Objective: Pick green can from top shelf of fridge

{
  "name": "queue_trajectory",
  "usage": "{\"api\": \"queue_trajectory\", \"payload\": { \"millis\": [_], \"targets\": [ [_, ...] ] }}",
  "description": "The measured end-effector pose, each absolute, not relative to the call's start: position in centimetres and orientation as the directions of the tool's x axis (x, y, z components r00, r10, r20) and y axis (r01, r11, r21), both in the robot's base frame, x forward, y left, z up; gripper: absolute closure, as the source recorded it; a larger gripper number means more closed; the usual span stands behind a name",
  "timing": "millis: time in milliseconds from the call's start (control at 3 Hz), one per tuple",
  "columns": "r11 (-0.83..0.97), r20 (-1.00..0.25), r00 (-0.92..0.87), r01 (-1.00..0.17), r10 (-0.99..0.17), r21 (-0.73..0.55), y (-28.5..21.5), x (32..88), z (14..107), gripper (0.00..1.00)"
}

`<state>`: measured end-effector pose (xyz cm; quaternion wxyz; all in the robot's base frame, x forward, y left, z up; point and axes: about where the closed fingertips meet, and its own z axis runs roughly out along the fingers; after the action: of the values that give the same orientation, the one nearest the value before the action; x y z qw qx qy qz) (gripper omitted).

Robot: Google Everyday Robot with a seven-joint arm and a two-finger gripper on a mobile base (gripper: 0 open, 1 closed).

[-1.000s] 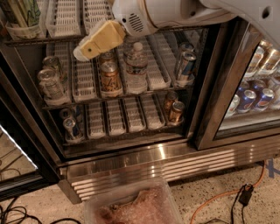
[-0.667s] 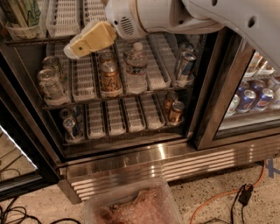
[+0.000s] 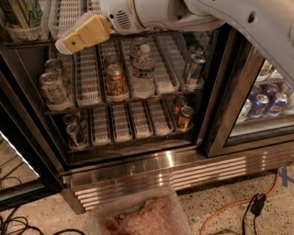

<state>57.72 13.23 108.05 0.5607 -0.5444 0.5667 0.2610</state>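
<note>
The green can (image 3: 20, 13), green with pale streaks, stands at the far left of the top shelf (image 3: 69, 11), cut off by the upper frame edge. The top shelf is a dark wire rack with white slotted trays. My gripper (image 3: 64, 45), tan with a white tip, reaches in from the upper right on a white arm. It hangs at the front edge of the top shelf, just right of and slightly below the green can, not touching it. The fridge (image 3: 183, 172) has a dark frame and a ribbed steel grille at its base.
On the middle shelf stand orange-brown cans (image 3: 115, 80), a water bottle (image 3: 143, 69), silvery cans (image 3: 53, 87) at the left and a blue-silver can (image 3: 195, 66) at the right. A plastic bin (image 3: 138, 215) and an orange cable (image 3: 239, 202) lie on the floor.
My gripper has moved left and slightly up, closer to the green can on the top shelf. The cans and bottle have not moved.
</note>
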Motion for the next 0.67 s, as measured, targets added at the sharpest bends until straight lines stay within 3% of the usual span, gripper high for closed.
{"api": "queue_trajectory", "payload": {
  "millis": [667],
  "targets": [
    [0.194,-0.923,0.230,-0.935,-0.310,-0.298,15.4,57.1,107.7,0.00]
  ]
}}
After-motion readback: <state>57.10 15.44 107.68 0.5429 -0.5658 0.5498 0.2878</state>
